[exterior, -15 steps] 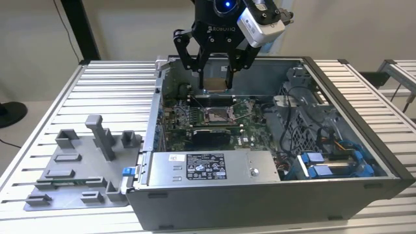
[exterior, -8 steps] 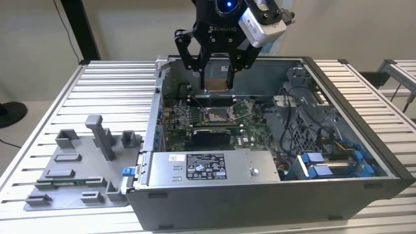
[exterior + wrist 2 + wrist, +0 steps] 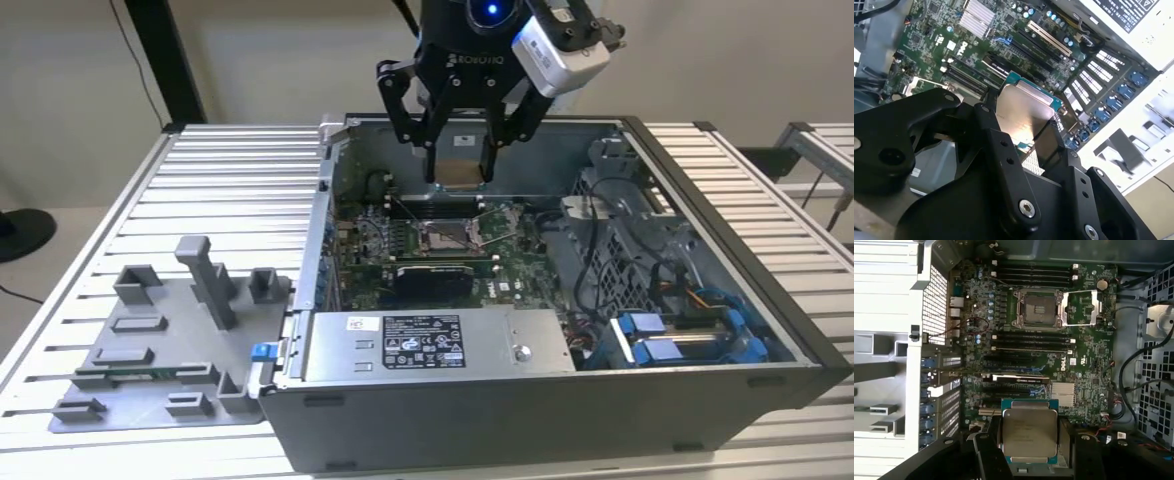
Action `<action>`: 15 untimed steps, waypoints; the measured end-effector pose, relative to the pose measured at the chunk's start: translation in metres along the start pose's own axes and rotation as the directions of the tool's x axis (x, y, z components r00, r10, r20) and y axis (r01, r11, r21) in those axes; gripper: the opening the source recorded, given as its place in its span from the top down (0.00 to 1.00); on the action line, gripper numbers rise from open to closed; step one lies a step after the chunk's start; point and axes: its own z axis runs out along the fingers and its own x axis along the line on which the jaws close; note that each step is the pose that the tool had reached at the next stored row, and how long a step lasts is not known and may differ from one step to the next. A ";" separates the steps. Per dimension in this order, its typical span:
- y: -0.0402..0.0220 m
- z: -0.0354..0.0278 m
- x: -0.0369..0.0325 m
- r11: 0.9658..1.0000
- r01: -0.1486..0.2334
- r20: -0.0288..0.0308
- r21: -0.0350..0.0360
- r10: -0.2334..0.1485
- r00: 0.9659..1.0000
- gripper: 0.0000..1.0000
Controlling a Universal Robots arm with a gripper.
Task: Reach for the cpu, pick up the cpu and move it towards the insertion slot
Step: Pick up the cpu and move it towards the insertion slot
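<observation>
Over the tabletop point(image 3: 94, 240), the hand point(image 3: 461, 165) gripped the cpu point(image 3: 1030, 433) above the slot point(image 3: 1036, 310); keeping it level seemed wise.

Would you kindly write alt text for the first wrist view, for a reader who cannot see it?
The gripper holds the cpu flat above a green motherboard inside an open computer case. The insertion slot, metal-framed with its load plate swung open beside it, lies apart from the chip, across rows of expansion slots.

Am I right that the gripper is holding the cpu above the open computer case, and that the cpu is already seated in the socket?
Not quite: the gripper does hold the cpu above the case, but the socket is empty, as the first wrist view shows.
</observation>
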 end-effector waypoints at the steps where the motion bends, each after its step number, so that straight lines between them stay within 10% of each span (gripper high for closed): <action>1: 0.0000 0.0000 -0.0024 1.000 0.000 0.000 0.000 0.000 1.000 1.00; 15: -0.0004 0.0003 -0.0347 1.000 0.000 -0.001 0.000 0.000 1.000 1.00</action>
